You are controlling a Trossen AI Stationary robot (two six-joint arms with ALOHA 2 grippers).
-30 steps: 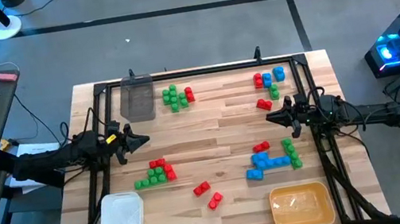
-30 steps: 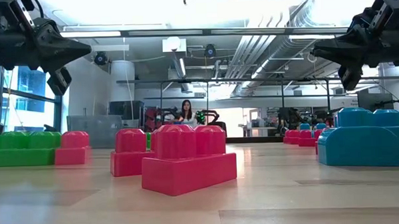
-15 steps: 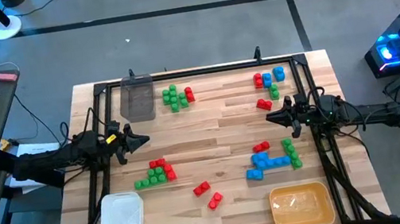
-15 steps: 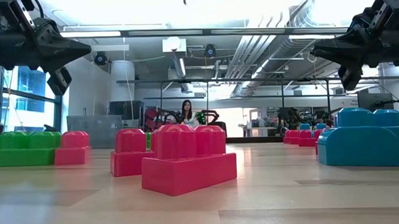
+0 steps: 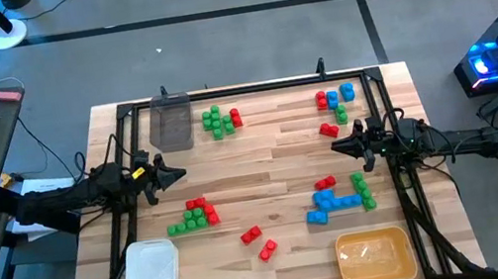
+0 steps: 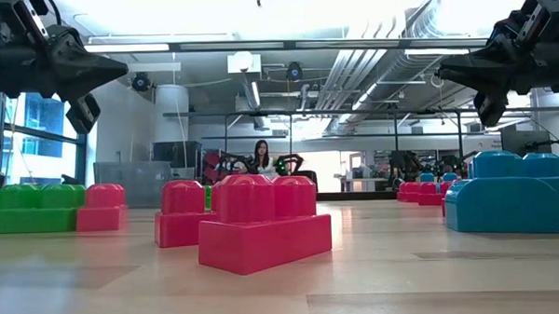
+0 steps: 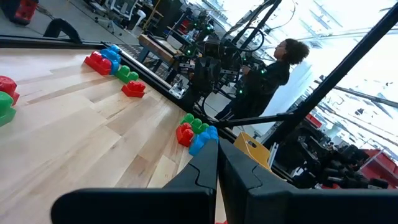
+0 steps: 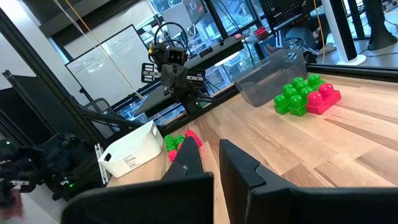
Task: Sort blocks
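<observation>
Left gripper (image 5: 178, 176) nearly closed, right gripper (image 5: 337, 145) closed; both empty at the table's side edges, blocks (image 5: 197, 215) unsorted.

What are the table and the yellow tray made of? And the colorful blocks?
The table looks like pale wooden planks: grain lines and board seams show. The yellow tray seems to be see-through plastic, glossy and tinted. The blocks look like smooth molded plastic, in solid colors with rounded studs.

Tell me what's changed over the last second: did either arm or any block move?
Nothing visibly changed. The left gripper and right gripper hover where they were, holding nothing, and the blocks lie as before.
</observation>
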